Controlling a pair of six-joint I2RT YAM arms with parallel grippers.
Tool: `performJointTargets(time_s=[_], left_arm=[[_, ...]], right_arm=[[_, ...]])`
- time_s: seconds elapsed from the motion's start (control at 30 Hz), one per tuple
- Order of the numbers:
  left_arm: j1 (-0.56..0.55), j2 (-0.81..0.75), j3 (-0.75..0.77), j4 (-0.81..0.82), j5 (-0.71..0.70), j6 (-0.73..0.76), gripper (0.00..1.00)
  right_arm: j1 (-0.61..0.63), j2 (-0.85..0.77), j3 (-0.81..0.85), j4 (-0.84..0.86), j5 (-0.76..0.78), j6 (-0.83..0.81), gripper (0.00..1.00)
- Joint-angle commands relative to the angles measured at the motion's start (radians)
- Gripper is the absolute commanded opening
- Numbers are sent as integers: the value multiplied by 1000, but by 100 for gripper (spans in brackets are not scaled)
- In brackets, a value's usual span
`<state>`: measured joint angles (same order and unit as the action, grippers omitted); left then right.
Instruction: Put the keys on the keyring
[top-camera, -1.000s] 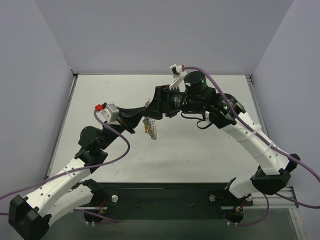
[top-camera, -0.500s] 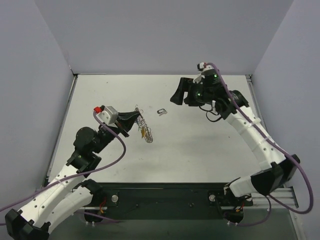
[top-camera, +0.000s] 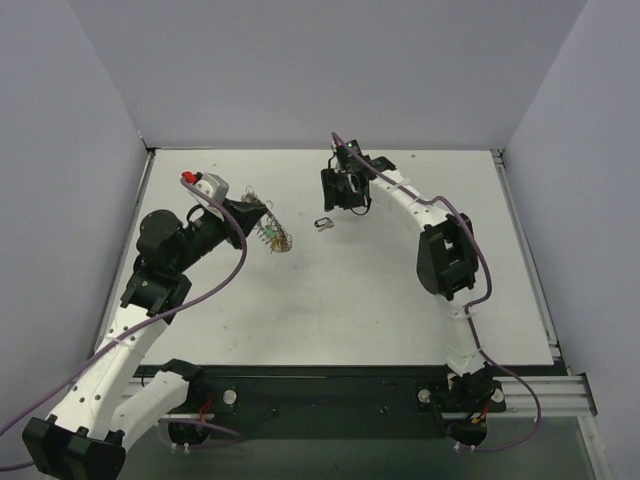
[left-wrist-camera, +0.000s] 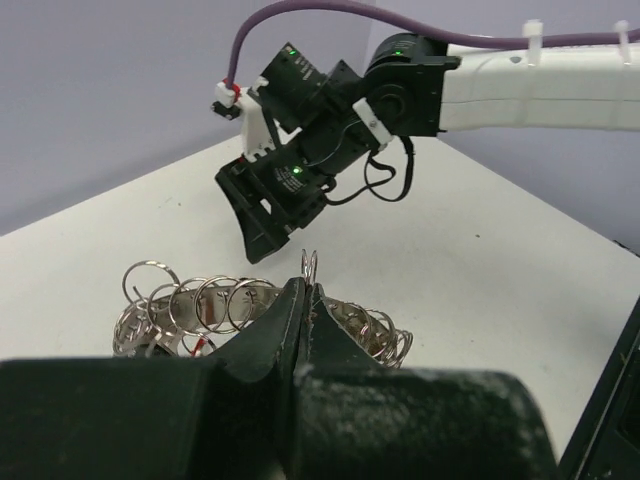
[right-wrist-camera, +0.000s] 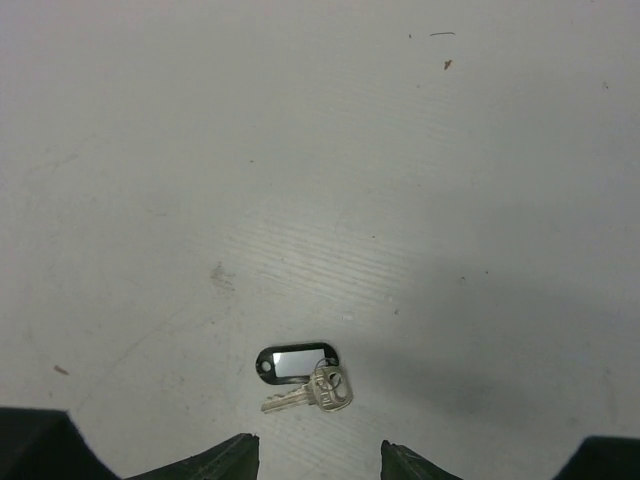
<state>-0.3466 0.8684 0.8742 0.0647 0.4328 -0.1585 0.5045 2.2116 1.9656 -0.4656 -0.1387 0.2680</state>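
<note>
The keyring (left-wrist-camera: 190, 305) is a bunch of silvery wire rings linked in a band. My left gripper (left-wrist-camera: 305, 290) is shut on one thin ring of it and holds it above the table; it also shows in the top view (top-camera: 272, 236), hanging from the left gripper (top-camera: 258, 214). Small red, green and yellow bits show among the rings. A silver key with a black tag (right-wrist-camera: 300, 370) lies on the table, also in the top view (top-camera: 322, 222). My right gripper (right-wrist-camera: 318, 462) is open and empty just above it, and shows in the top view (top-camera: 338, 195).
Grey walls close the table (top-camera: 400, 290) at the back and both sides. The right gripper (left-wrist-camera: 275, 225) hangs just beyond the keyring in the left wrist view. The arms' black base rail (top-camera: 330, 390) runs along the near edge.
The right gripper left the left gripper, swung back and now hovers open over the tagged key, which appeared on the table. The left gripper moved left and back with the keyring.
</note>
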Motion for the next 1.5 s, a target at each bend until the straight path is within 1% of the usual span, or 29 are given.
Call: performJointTargets(time_s=[0.0, 0.13, 0.37, 0.43, 0.57, 0.8, 0.9, 0.93, 1.0, 1.03, 1.23, 1.33, 1.47], left_arm=[[24, 32, 65, 29, 126, -38, 0], [35, 50, 66, 46, 147, -49, 0], [43, 57, 54, 61, 164, -62, 0], [43, 57, 51, 60, 165, -65, 0], [50, 55, 51, 60, 167, -70, 0], [55, 58, 48, 69, 170, -76, 0], [55, 58, 45, 69, 170, -81, 0], [57, 57, 46, 67, 170, -82, 0], [58, 55, 45, 66, 167, -82, 0], [60, 54, 43, 66, 167, -82, 0], [64, 41, 39, 66, 170, -81, 0], [64, 29, 31, 63, 169, -82, 0], [66, 8, 20, 57, 179, -81, 0]], right_arm=[[0, 63, 114, -48, 57, -50, 50], [0, 140, 156, -53, 54, -58, 48], [-4, 214, 199, -31, 15, -56, 46], [-9, 235, 214, -30, 1, -52, 43], [-12, 249, 214, -28, -35, -46, 40], [-4, 269, 200, -15, -52, -36, 36], [-3, 273, 187, -8, -52, -38, 29], [-3, 275, 178, -7, -52, -38, 18], [-3, 269, 165, -8, -56, -39, 8], [-3, 266, 156, -4, -58, -39, 0], [-7, 208, 78, 24, -68, -49, 0], [-9, 136, 17, 38, -81, -47, 0], [-6, -5, -65, 47, -110, -49, 0]])
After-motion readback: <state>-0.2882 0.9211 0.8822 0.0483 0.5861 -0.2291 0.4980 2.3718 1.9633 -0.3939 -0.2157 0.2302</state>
